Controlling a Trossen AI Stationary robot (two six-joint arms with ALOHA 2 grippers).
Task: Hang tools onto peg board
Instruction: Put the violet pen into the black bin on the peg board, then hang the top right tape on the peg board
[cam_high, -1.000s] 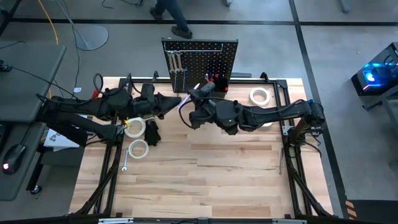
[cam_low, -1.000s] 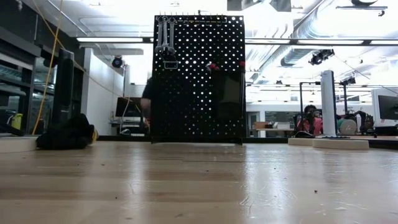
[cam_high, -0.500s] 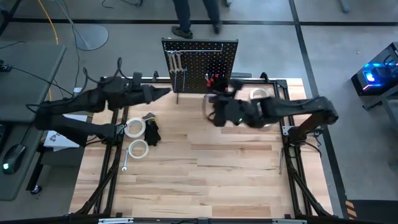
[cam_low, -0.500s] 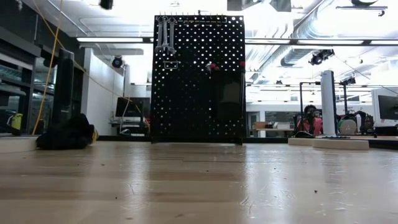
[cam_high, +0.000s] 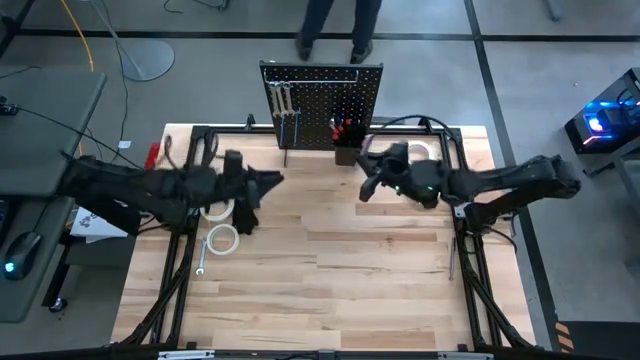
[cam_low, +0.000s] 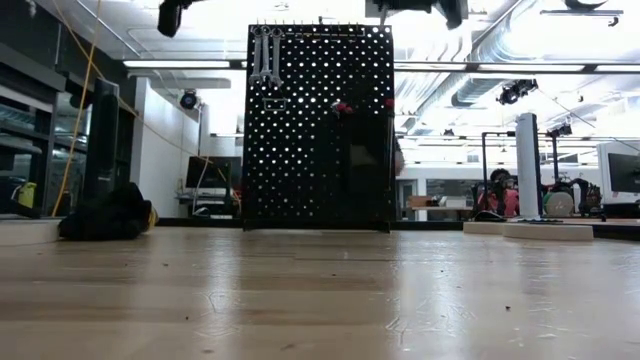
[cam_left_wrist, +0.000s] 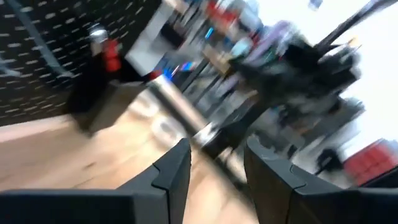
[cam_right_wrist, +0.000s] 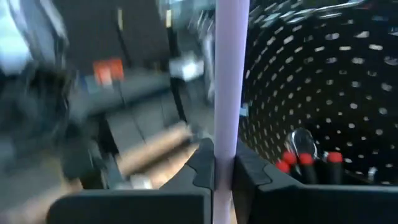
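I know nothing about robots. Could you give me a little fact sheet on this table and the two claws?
Board: upright black perforated peg board at the table's far edge
Already hung: silver wrenches, upper left of board
In its bin: red-handled screwdrivers
Left claw: open, empty
Right claw: shut on a slim pale metal tool, near the board
Loose on table: white tape rolls

no readable text, no labels, brands, numbers or signs

One peg board (cam_high: 321, 105), two tape rolls (cam_high: 221, 239) near the left arm, several wrenches (cam_low: 264, 54)
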